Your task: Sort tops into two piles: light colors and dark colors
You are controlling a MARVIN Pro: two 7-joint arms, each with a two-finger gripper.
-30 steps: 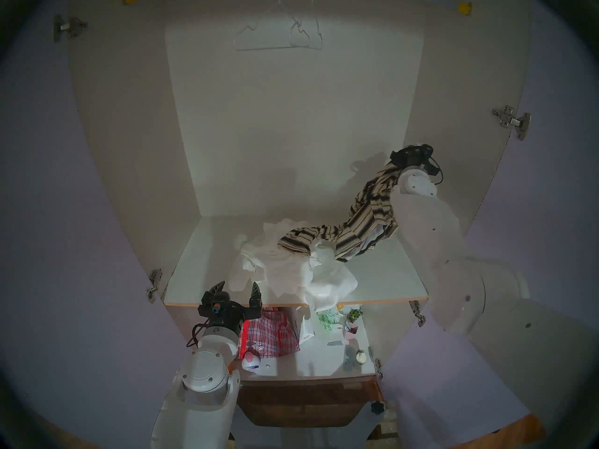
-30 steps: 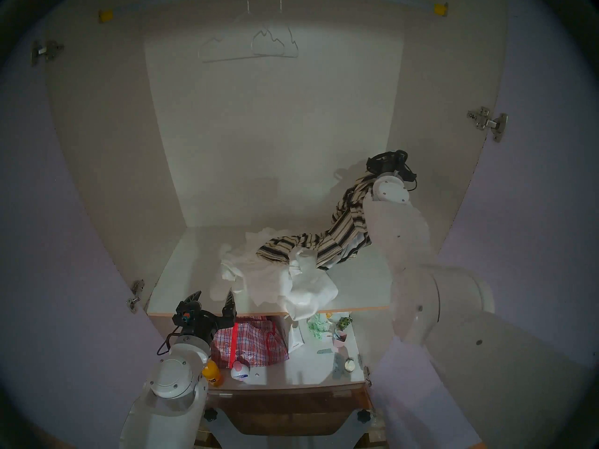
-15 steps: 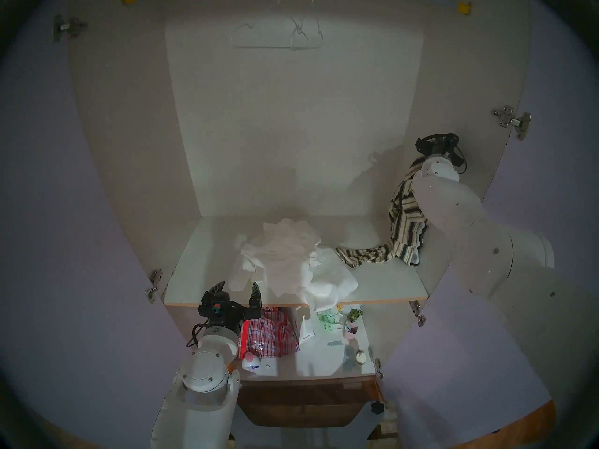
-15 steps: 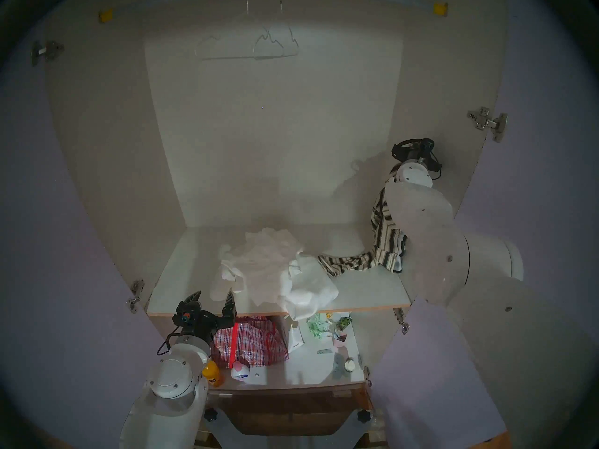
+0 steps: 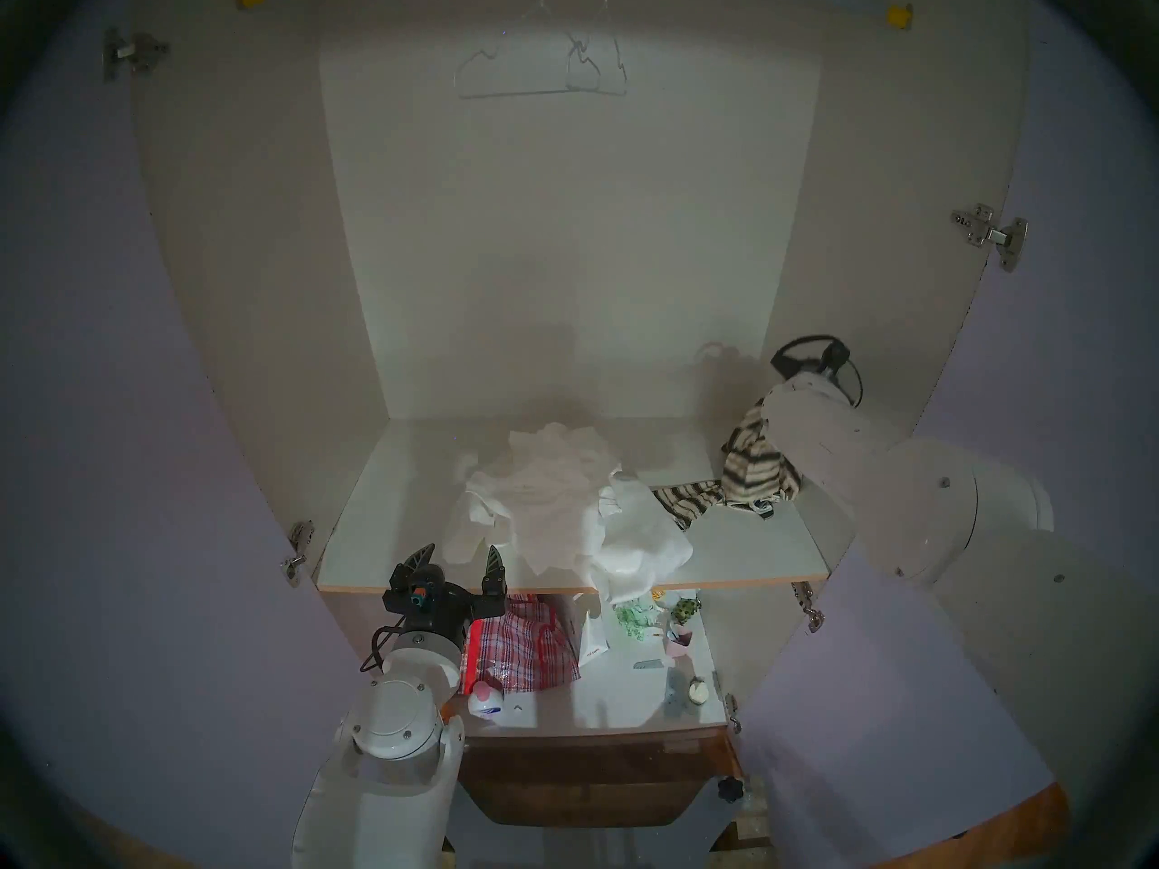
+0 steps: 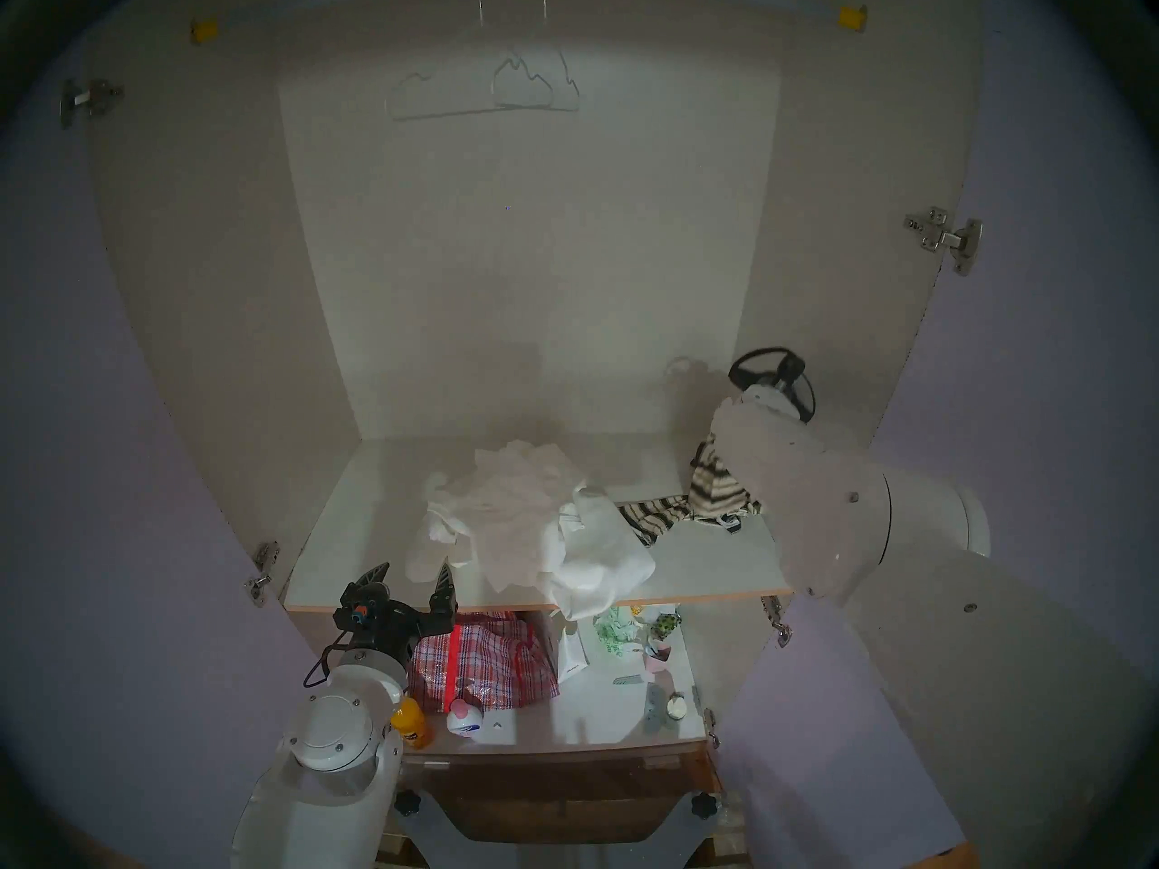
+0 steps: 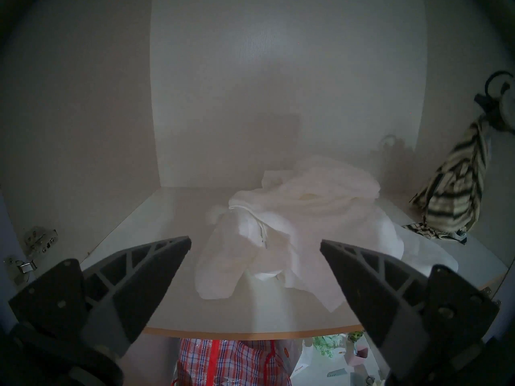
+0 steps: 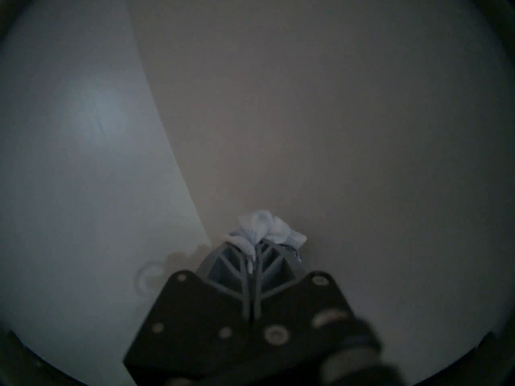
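A heap of white and cream tops [image 5: 552,504] lies mid-shelf, one edge drooping over the front. My right gripper [image 8: 255,244] is shut on cloth, with pale bluish fabric [image 8: 267,232] bunched past its fingertips. From it hangs the beige top with black stripes [image 5: 756,469] at the shelf's back right, partly behind my right arm. Its trailing end [image 5: 687,501] rests on the shelf and touches the white heap. In the head views the right fingers are hidden. My left gripper [image 5: 461,554] stands open and empty at the shelf's front edge, left of the heap [image 7: 292,224].
The white shelf [image 5: 389,523] sits in an open cupboard; its right wall is close to my right wrist. Wire hangers [image 5: 539,71] hang on the rail above. The lower shelf holds a red checked bag [image 5: 520,648], a white plastic bag [image 5: 592,636], a pink cup [image 5: 677,642] and small items.
My right gripper pulled the striped top off the white heap to the right, then came down toward the shelf's back right corner. The left arm stayed still.
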